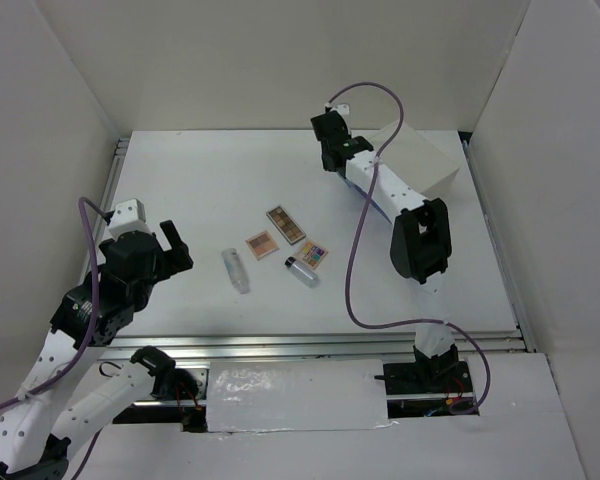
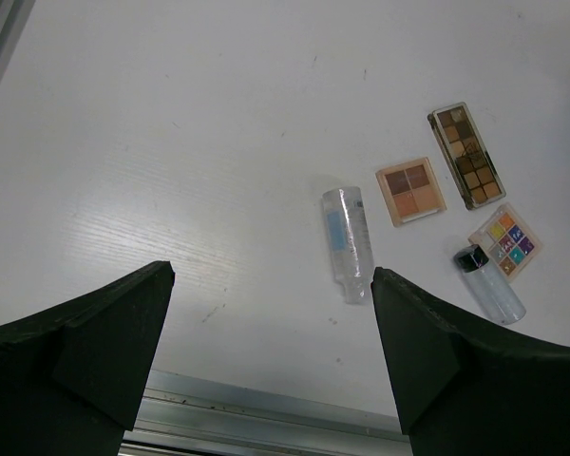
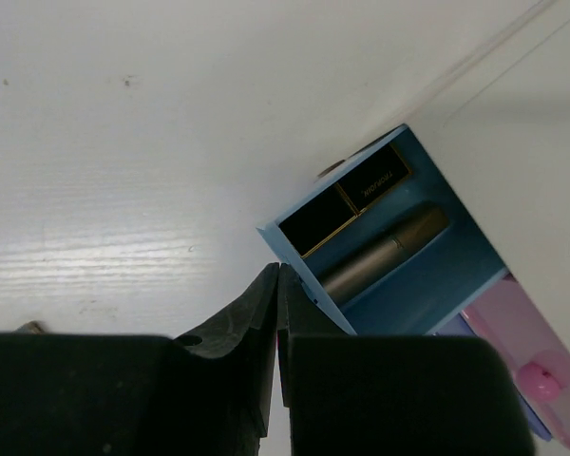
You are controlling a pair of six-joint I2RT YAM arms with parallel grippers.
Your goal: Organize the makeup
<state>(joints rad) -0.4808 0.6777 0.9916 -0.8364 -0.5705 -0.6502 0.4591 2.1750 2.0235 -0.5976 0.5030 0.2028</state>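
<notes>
The makeup lies mid-table: a brown palette (image 1: 285,224), a peach palette (image 1: 262,243), a multicoloured palette (image 1: 313,254), a clear tube (image 1: 236,270) and a small black-capped bottle (image 1: 301,271). My left gripper (image 1: 175,245) hangs wide open and empty to their left; its wrist view shows the tube (image 2: 348,242) just beyond its right finger (image 2: 427,351). A gold-black lipstick (image 3: 347,204) and a bronze tube (image 3: 385,256) lie in the pulled-out blue drawer (image 3: 465,256). My right gripper (image 3: 278,271) is shut at that drawer's front wall, which is pinched between its fingers.
The white box (image 1: 425,160) stands at the back right, partly under my right arm. A pink drawer (image 3: 522,351) sits beside the blue one. White walls enclose the table on three sides, and a metal rail (image 2: 266,418) runs along its near edge.
</notes>
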